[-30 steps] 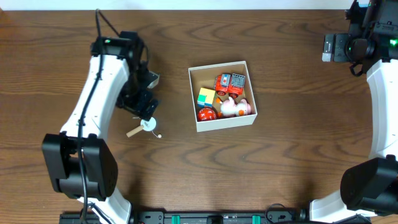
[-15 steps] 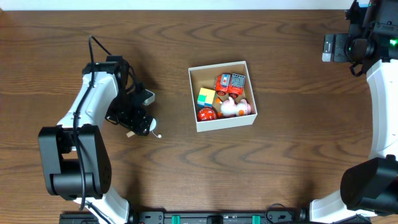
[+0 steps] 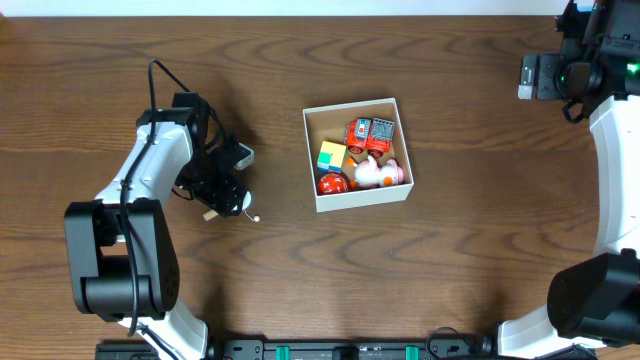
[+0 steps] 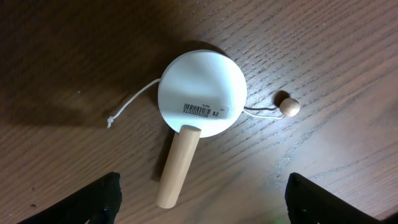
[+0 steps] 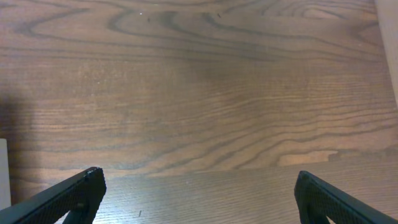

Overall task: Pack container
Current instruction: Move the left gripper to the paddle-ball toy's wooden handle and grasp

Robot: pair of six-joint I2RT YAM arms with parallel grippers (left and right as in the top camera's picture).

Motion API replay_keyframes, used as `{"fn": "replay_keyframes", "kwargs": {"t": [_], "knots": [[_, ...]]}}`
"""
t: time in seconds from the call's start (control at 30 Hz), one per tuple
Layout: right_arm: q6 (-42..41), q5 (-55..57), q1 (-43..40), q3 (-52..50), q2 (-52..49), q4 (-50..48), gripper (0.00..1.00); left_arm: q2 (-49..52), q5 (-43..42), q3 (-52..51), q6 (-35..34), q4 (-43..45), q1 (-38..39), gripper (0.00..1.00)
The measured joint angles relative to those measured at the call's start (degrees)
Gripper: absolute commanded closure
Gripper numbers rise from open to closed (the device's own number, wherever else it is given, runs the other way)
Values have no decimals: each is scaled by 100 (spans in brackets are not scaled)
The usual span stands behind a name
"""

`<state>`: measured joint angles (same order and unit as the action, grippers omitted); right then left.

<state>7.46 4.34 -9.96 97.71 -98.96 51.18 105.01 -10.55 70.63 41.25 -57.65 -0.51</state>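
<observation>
The container, a square white-walled box with a brown inside, sits mid-table and holds several small toys. A white paddle toy with a wooden handle and a small bead on a string lies flat on the table; in the overhead view it is left of the container. My left gripper is open and empty, its fingers either side of the handle's end, just above the table. My right gripper is open and empty over bare wood at the far right back.
The table is dark brown wood. The left arm bends over the left half; the right arm runs along the right edge. A pale strip of the table's edge shows in the right wrist view.
My left gripper came straight down over the paddle toy, then shifted only slightly. The toy, the container and the right arm have not moved.
</observation>
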Motion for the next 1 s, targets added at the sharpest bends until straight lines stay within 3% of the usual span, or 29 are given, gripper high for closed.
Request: {"fn": "replay_keyframes", "kwargs": {"t": [0.63, 1.0], "knots": [[0, 2, 0, 0, 0, 0, 1, -44, 120, -966, 98, 1233, 26, 16], [0, 2, 0, 0, 2, 0, 1, -76, 214, -1032, 98, 1510, 26, 36]]}}
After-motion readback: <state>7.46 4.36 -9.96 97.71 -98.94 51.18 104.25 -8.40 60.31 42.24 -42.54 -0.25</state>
